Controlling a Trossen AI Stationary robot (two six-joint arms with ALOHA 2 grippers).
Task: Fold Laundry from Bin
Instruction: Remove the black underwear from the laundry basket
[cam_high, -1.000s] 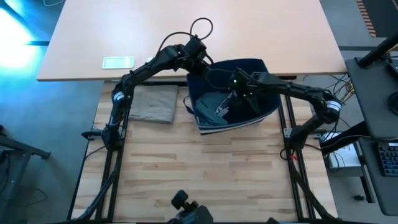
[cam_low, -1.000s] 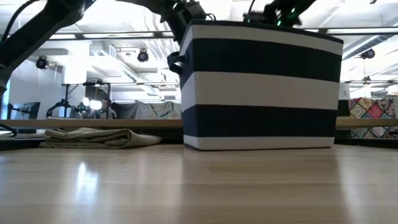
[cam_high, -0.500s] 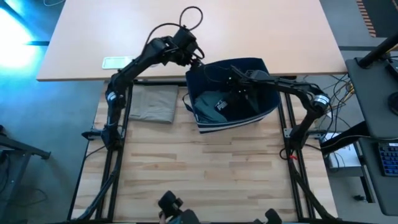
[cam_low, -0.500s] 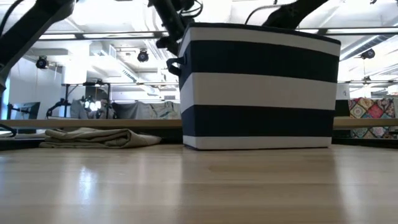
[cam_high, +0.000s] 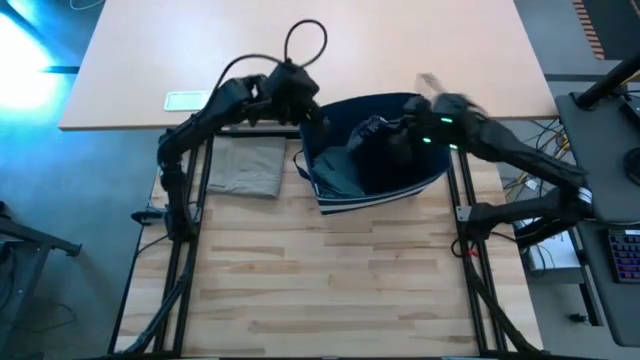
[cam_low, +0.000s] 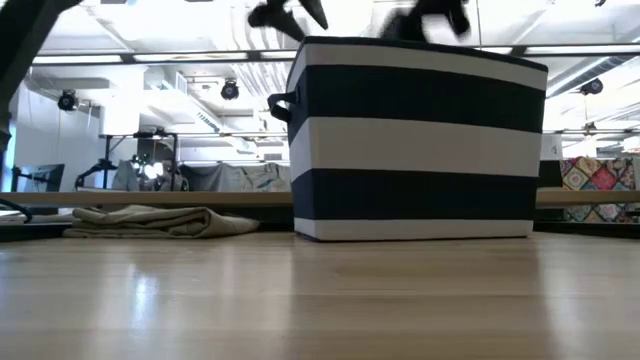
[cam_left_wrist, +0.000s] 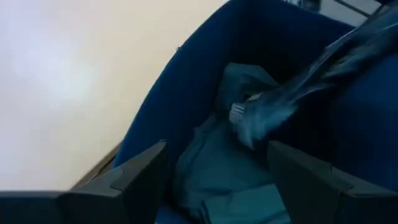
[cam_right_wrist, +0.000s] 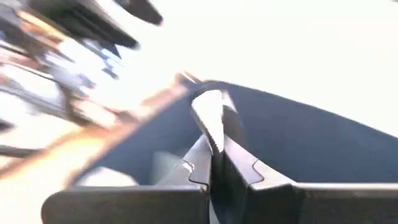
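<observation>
My right end effector (cam_right_wrist: 212, 163) is clamped on a dark garment (cam_high: 375, 130) above the bin (cam_high: 375, 190); left end effector (cam_left_wrist: 217, 174), fingers apart, hovers at the bin's far-left corner.

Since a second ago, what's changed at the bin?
The right gripper has shut on a dark garment and is lifting it out of the bin. The left gripper has opened and drawn back to the bin's left rim. The bin and the folded beige garment stayed put.
</observation>
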